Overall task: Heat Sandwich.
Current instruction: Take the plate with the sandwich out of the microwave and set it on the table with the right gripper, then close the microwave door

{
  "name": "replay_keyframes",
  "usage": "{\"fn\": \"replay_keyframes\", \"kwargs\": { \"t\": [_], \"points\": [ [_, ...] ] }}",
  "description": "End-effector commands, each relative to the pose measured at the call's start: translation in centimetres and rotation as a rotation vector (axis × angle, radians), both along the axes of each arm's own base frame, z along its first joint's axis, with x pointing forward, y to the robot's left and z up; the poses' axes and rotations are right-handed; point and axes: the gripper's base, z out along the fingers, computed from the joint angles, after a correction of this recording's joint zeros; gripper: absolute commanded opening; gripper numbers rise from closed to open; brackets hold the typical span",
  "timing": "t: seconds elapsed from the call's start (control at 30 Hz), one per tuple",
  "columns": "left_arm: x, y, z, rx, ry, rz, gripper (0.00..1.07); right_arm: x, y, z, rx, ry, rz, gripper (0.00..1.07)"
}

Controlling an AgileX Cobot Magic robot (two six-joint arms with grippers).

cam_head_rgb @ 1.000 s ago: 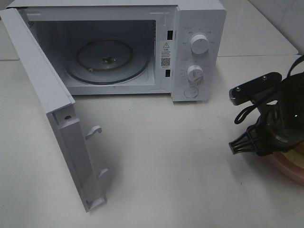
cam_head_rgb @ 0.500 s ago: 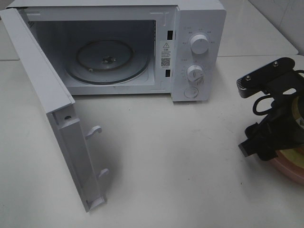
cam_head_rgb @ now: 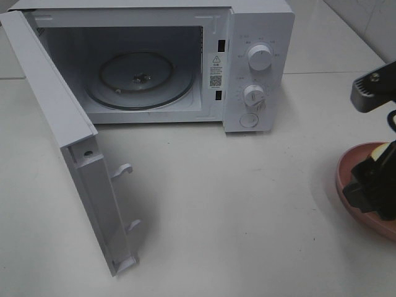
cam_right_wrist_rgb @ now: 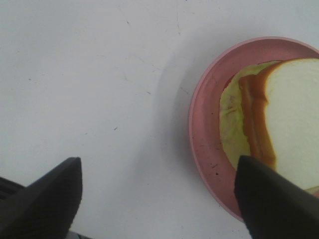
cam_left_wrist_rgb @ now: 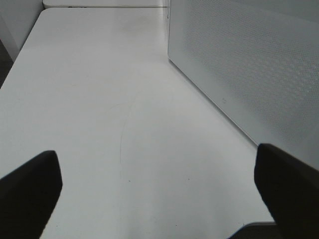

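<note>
White table (cam_head_rgb: pixel 247 204) wide bare in front of open microwave (cam_head_rgb: pixel 154 62) | sandwich (cam_right_wrist_rgb: pixel 279 119) on pink plate (cam_right_wrist_rgb: pixel 204 124) near table's right edge | right gripper (cam_right_wrist_rgb: pixel 159 194) released above plate's rim | left gripper (cam_left_wrist_rgb: pixel 159 184) spread beside microwave door (cam_left_wrist_rgb: pixel 249 64)

White table (cam_head_rgb: pixel 247 210), microwave (cam_head_rgb: pixel 185 62), pink plate (cam_head_rgb: pixel 349 192)

Lighting even, fairly bright, diffuse overhead. White tabletop (cam_head_rgb: pixel 235 204) slightly washed out, faint grey-green cast. Soft shadow beside open microwave door (cam_head_rgb: pixel 74 154) on tabletop; cavity of microwave (cam_head_rgb: pixel 260 68) dimmer than outside, mild sheen on glass turntable (cam_head_rgb: pixel 139 79). Soft shadow arc beside pink plate (cam_right_wrist_rgb: pixel 199 124) in right wrist view. Wrist views: dark fingers (cam_right_wrist_rgb: pixel 50 199) at frame edge blurred, out of focus. Overall grain mild, edges soft.
</note>
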Motion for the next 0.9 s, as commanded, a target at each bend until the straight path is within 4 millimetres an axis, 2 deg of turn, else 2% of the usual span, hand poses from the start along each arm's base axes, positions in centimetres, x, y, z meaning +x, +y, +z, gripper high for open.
{"fn": "replay_keyframes", "kwargs": {
  "t": [0.03,0.13,0.23,0.33,0.7,0.9],
  "points": [
    [-0.2,0.0,0.1,-0.005,-0.028,-0.007,0.98,-0.9,-0.3,0.9,0.013,0.004,0.035,0.76],
    [-0.2,0.0,0.1,-0.005,-0.028,-0.007,0.98,-2.7,-0.9,2.6,0.071,-0.020,0.049,0.76],
    [-0.2,0.0,0.1,-0.005,-0.028,-0.007,0.98,-3.5,-1.4,3.1,0.085,-0.029,0.042,0.76],
    [-0.2,0.0,0.1,-0.005,-0.028,-0.007,0.98,-5.2,-2.5,3.8,0.084,-0.039,0.035,0.76],
    [-0.2,0.0,0.1,-0.005,-0.028,-0.007,0.98,-8.4,-4.6,4.5,0.088,-0.042,0.005,0.76],
    [-0.2,0.0,0.1,-0.005,-0.028,-0.007,0.98,-10.2,-5.8,5.4,0.161,-0.166,0.009,0.76]
  ]
}}
